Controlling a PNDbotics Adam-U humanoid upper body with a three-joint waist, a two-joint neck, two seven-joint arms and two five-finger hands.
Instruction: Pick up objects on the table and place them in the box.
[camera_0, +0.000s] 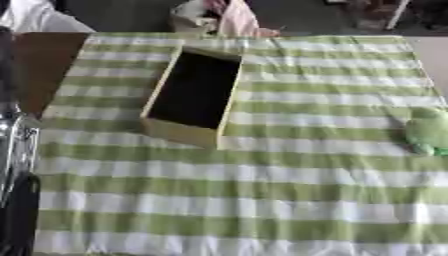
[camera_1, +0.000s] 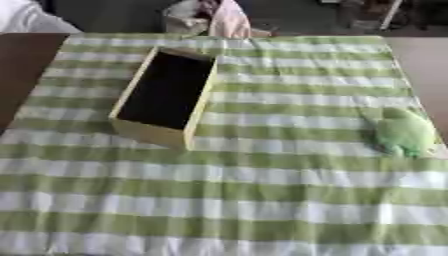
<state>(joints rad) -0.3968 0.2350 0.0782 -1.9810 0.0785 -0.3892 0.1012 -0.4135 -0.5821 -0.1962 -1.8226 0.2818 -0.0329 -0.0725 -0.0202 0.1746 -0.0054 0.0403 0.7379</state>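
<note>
Green and soft-looking, our target object (camera_1: 402, 132) lies near the table's right edge, well apart from the wooden box (camera_1: 131, 127), whose long axis runs away from us. Neither hand shows, so we cannot tell their state; we judge the right arm nearer. Green-and-white striped cloth (camera_1: 262, 200) covers the table.

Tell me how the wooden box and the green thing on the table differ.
The box is pale wood with straight walls and a dark open inside; the green thing is a soft-looking rounded lump, too blurred to name. The box is the larger of the two. The box sits left of the table's middle, while the green thing lies near the right edge. Both rest on the green and white striped cloth, apart from each other.
</note>
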